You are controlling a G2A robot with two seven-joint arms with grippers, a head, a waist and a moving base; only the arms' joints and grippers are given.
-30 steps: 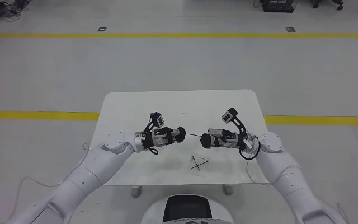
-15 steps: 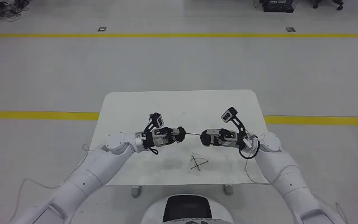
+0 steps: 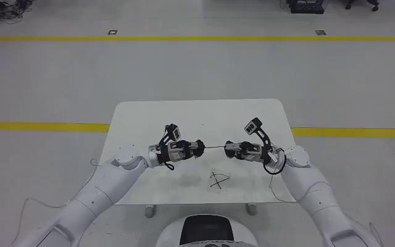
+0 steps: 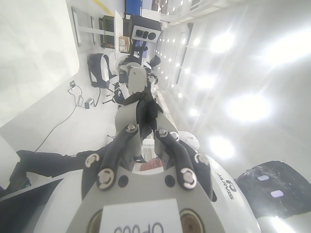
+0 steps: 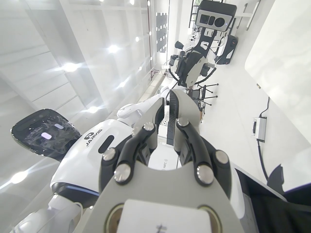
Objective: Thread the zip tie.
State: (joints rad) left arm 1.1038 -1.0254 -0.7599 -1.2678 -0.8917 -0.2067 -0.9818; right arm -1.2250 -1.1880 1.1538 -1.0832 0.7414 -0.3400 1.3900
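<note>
Right gripper has edged toward left gripper; the left clamps the zip tie, the right is still closing on it, seemingly not yet threaded.

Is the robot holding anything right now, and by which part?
The zip tie: the left gripper pinches one end, the right gripper is still closing on the other.
</note>
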